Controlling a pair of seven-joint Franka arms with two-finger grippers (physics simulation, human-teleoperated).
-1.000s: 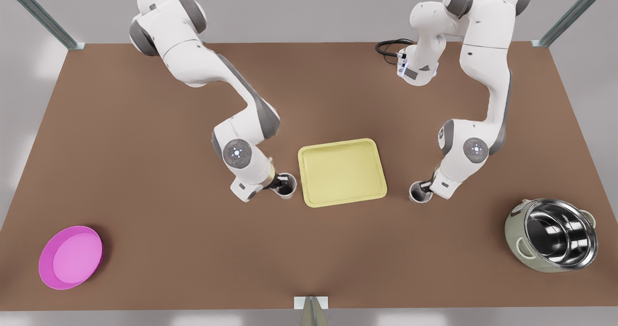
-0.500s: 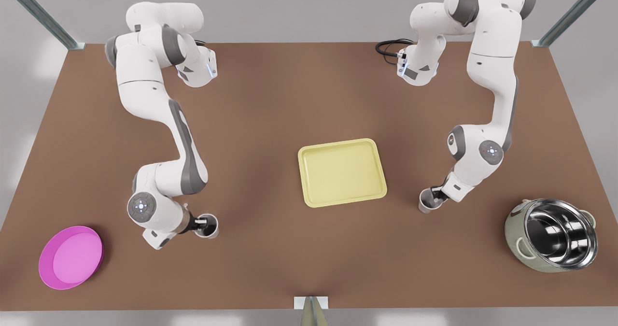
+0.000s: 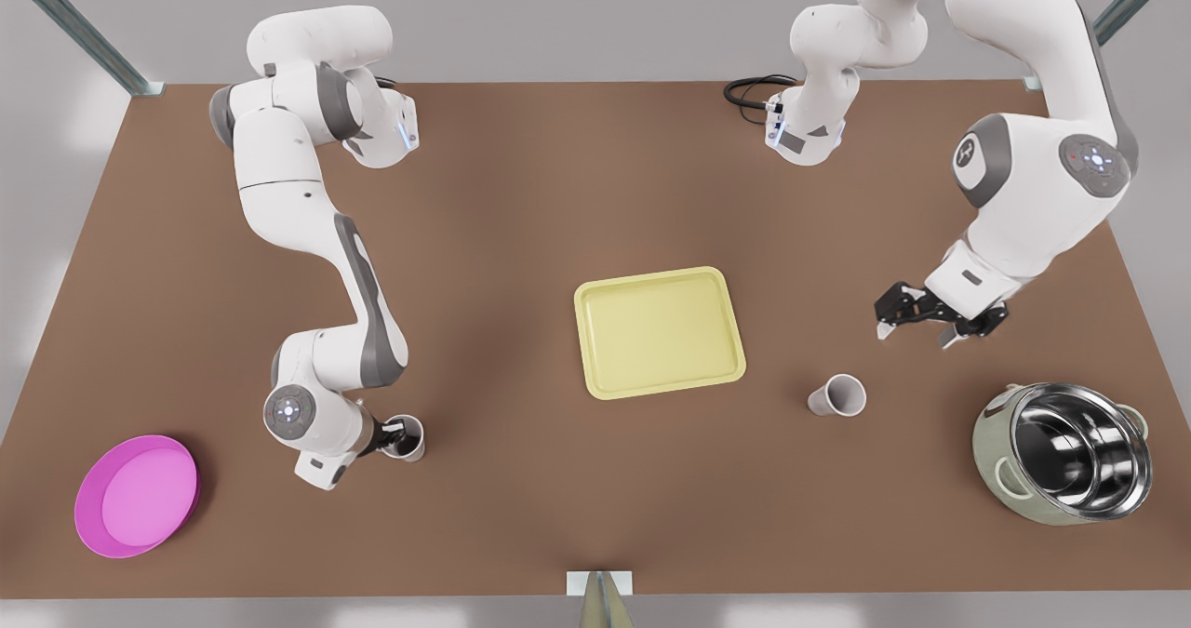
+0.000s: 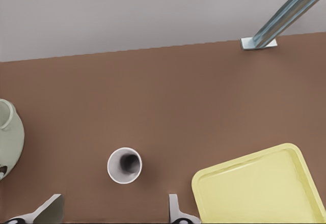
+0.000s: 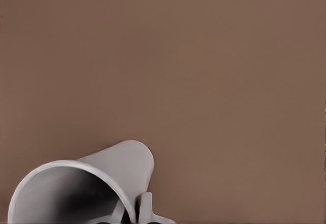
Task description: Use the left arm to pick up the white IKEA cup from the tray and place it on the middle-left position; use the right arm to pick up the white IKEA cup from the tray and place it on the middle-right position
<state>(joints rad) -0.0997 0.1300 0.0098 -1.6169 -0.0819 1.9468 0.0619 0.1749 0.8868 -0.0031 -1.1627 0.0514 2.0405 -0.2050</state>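
A white cup [image 3: 842, 394] stands alone on the brown table, to the front view's right of the pale yellow tray [image 3: 659, 332]. My left gripper [image 3: 915, 334] hangs open above and behind it, on the front view's right. The left wrist view looks down into that cup [image 4: 125, 165], with the tray [image 4: 260, 193] beside it and my open fingertips [image 4: 51, 208] clear of it. My right gripper [image 3: 391, 439], on the front view's left, is shut on the rim of another white cup [image 3: 408, 439]. That cup [image 5: 86, 188] sits close in the right wrist view, with a finger [image 5: 145, 208] at its rim.
A steel pot [image 3: 1061, 465] in a pale green shell sits at the front view's right, near the freed cup; its side [image 4: 10, 137] shows in the left wrist view. A round pink dish [image 3: 138, 495] lies at the near left. Black cables [image 3: 749, 93] lie at the back.
My left gripper has opened, let go of its cup and risen away toward the back right; the cup stays on the table. My right gripper has barely moved with its cup.
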